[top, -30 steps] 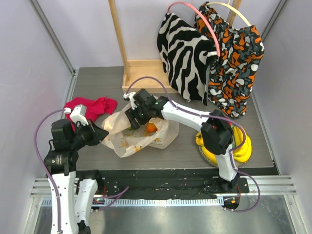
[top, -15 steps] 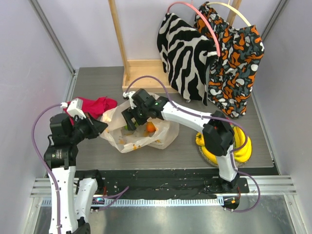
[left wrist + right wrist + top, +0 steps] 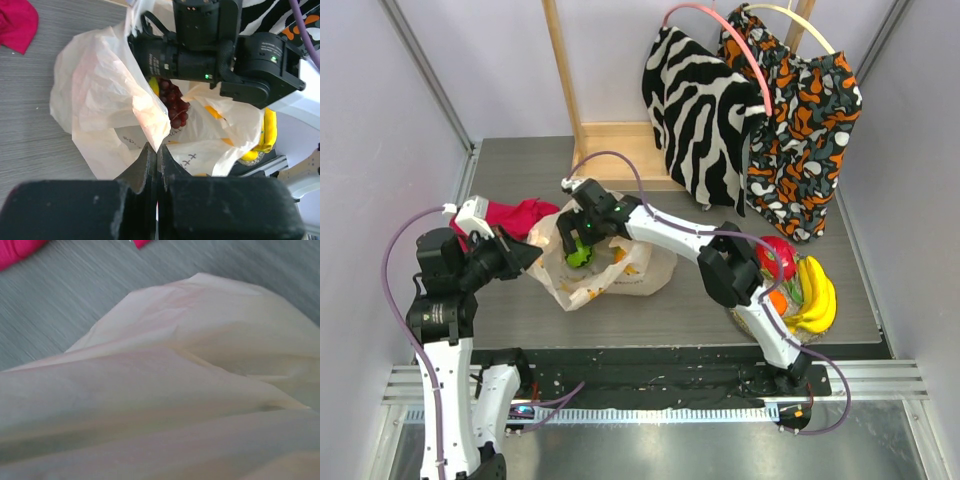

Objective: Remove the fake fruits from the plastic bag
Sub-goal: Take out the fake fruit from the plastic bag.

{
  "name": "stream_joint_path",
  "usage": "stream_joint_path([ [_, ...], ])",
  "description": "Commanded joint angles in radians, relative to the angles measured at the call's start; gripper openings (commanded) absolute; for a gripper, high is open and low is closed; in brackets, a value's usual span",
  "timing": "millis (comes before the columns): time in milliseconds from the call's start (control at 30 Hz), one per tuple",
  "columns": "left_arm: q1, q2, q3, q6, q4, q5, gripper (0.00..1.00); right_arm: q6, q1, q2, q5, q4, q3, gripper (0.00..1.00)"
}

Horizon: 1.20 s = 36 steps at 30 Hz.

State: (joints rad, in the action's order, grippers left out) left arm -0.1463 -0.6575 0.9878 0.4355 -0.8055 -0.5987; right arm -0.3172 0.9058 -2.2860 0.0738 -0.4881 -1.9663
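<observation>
The plastic bag point(image 3: 635, 272) lay crumpled on the left half of the tabletop point(image 3: 700, 305), about midway between its near and far edges, with its mouth gaping. Inside it we saw a dark grape bunch point(image 3: 173, 102) and a green fruit point(image 3: 578, 256). Out of the bag, the bananas point(image 3: 817, 295), a red apple point(image 3: 778, 254) and an orange point(image 3: 777, 300) sat on the plate point(image 3: 738, 322) at the near right corner.

The left gripper point(image 3: 156, 151) was clamped on the bag's rim, holding it up. The right gripper point(image 3: 576, 240) hung over the mouth, just above the green fruit. Its jaws stood open, though its own camera showed only bag film.

We judged the step in hand to be reaching in for another fruit. The next move would call for the jaws to straddle one fruit without catching any film, close on it, and lift it clear of the rim toward the plate.
</observation>
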Motion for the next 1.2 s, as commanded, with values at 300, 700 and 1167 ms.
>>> stream_joint_path([
  [300, -0.01, -0.007, -0.008, -0.009, 0.045, -0.016, 0.0, 0.105, -0.018, 0.138, 0.092, 0.023, 0.115, 0.53],
  [700, -0.009, -0.062, -0.089, 0.025, 0.203, -0.004, 0.0, 0.208, -0.119, 0.51, 0.555, 0.054, 0.184, 0.36],
  [1167, 0.016, -0.177, -0.058, 0.078, 0.341, -0.049, 0.0, 0.425, -0.199, 0.686, 0.388, -0.083, 0.101, 0.43],
])
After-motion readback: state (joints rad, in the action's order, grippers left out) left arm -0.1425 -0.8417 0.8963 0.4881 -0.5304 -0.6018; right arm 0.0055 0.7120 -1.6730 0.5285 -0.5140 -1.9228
